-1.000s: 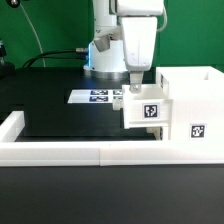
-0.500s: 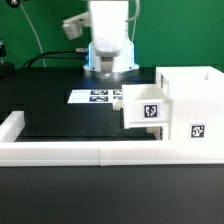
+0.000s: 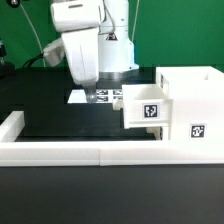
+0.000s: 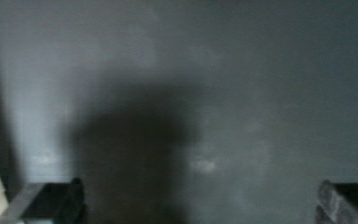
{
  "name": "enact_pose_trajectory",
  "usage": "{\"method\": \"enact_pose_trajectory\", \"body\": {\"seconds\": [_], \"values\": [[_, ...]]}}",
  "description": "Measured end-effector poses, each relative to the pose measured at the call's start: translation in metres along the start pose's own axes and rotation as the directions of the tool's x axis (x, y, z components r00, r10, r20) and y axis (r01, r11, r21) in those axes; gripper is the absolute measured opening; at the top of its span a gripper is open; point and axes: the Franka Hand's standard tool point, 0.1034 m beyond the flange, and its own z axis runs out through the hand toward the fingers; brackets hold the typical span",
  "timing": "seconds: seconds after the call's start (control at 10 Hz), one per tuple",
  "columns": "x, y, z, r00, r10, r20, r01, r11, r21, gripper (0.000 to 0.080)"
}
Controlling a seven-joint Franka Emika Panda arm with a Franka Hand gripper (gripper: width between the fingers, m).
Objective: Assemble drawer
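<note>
Item: my gripper (image 3: 91, 91), jaws apart and empty, has swung from 1 tray (image 3: 148, 106), left part-seated in the casing (image 3: 195, 100), toward 9 o'clock; insertion likely unfinished.

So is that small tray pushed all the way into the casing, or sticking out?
Sticking out. In the exterior view the tray juts from the casing toward that view's left, its tagged front well proud of the casing's side.

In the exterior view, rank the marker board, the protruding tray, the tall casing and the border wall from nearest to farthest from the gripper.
1. Marker board, directly under the gripper.
2. Tray, toward the exterior view's right.
3. Casing, farther right.
The border wall, along the front, looks about as far as the casing; too close to call.
</note>
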Motion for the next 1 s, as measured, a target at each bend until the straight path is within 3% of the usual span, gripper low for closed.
{"method": "enact_pose_trajectory", "body": {"seconds": [0.1, 0.6, 1.0], "values": [[0.000, 0.000, 0.003, 1.000, 0.019, -0.013, -0.019, 1.000, 0.004, 0.0648], [0.035, 0.002, 0.019, 0.995, 0.091, -0.028, -0.090, 0.995, 0.031, 0.0648], [0.071, 0.005, 0.027, 0.987, 0.157, -0.033, -0.155, 0.987, 0.036, 0.0648]]}}
